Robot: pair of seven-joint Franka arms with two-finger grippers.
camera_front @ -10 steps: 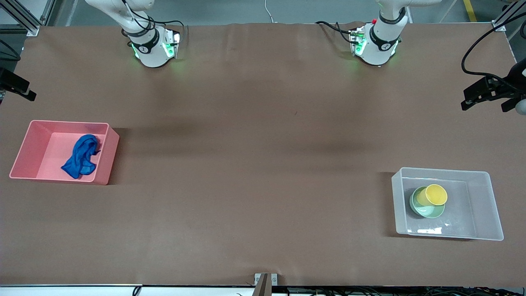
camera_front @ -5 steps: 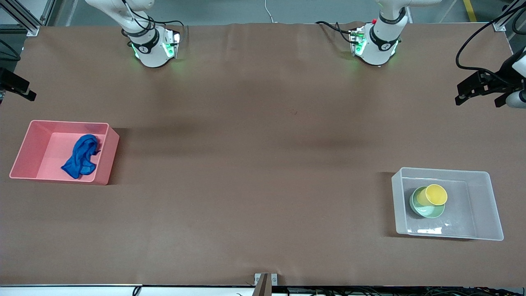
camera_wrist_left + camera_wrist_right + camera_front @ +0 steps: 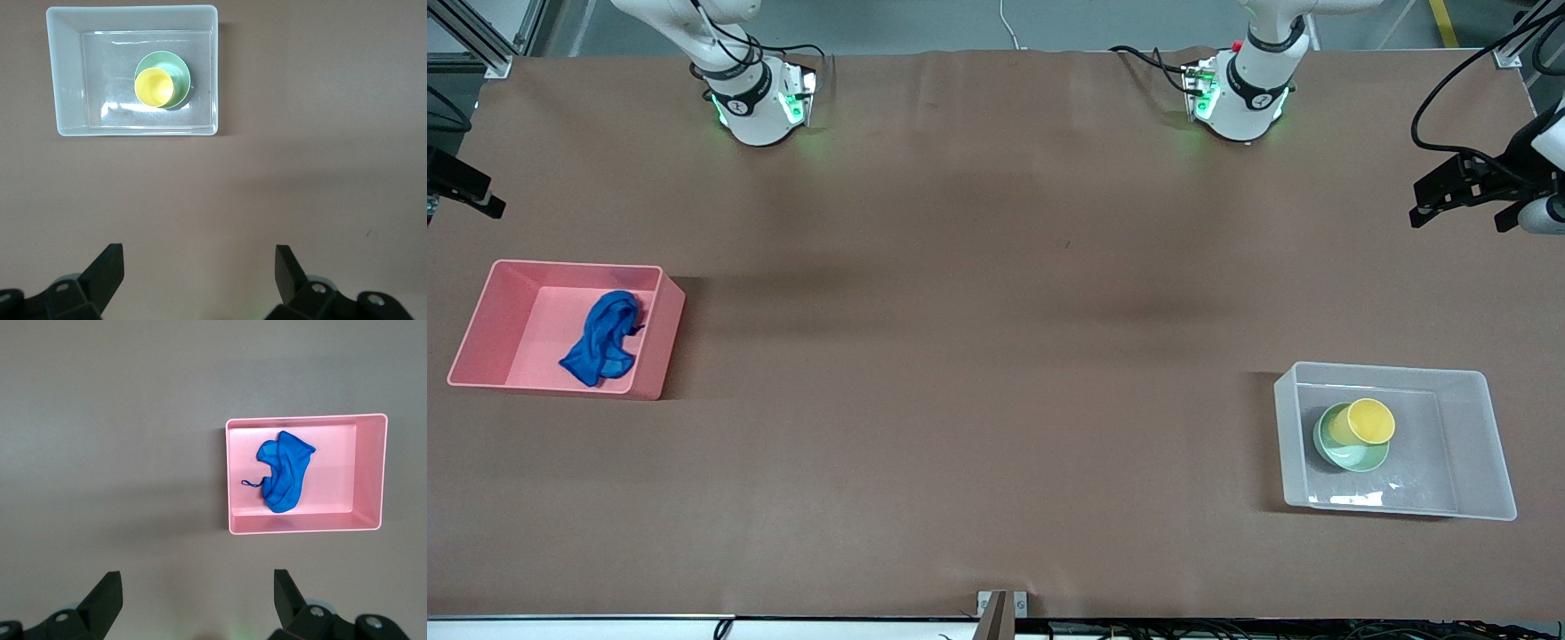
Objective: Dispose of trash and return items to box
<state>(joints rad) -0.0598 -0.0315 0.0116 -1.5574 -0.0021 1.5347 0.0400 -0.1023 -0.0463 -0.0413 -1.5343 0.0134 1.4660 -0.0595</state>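
Both grippers hang wide open over bare brown table (image 3: 996, 356): left gripper (image 3: 199, 267), right gripper (image 3: 198, 590), each half cut off. Cup (image 3: 1369, 420) sits in bowl (image 3: 1356, 455), inside clear box (image 3: 1494, 444). Blue trash (image 3: 603, 338) lies in pink bin (image 3: 480, 338).

A wide surface (image 3: 996, 356) covered in a matte brown sheet fills nearly the whole front view. The sheet lies mostly flat, with faint creases near its edge by the robot bases. Soft, blurred shadows stripe the middle of it (the light is even and comes from above). Past that edge, a strip of grey floor (image 3: 925, 22) shows, crossed by a thin white cable (image 3: 1009, 27). Silver aluminium framing (image 3: 480, 40) stands at the corner toward the right arm's end. A small metal bracket (image 3: 1001, 604) sits at the edge nearest the front camera.
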